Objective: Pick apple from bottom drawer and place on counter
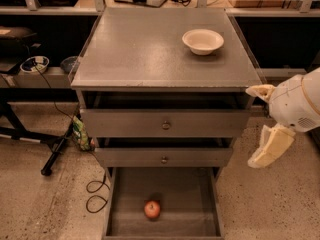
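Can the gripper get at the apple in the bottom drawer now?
Probably yes: the drawer stands pulled out, the apple lies bare on its floor, and the open gripper hangs beside the cabinet, nothing between them.

The end effector [256, 126], just below the tabletop's [150, 49] front right corner, is cropped by the right edge. The bottom drawer's [185, 189] front end is cut off below. The small items [35, 64] at left cannot be identified.

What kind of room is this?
Probably a robot lab or workshop, not a home: cables trail over the speckled floor, gear sits on the shelf behind, and a robot gripper hangs right of the drawer cabinet.
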Robot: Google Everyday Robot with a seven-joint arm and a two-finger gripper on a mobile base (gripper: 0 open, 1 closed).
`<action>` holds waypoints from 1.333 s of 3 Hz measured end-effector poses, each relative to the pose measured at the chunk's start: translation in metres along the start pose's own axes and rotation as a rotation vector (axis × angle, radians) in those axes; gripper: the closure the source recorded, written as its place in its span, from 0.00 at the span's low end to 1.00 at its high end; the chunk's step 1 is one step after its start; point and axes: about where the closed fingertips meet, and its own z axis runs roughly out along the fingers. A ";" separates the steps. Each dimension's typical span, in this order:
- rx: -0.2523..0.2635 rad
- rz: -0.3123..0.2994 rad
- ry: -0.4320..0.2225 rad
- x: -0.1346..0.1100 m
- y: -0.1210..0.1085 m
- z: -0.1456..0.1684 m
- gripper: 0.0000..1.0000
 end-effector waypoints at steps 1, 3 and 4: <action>0.024 0.020 -0.030 0.010 0.012 0.009 0.00; 0.055 0.075 -0.018 0.030 0.037 0.054 0.00; 0.018 0.096 -0.009 0.039 0.048 0.080 0.00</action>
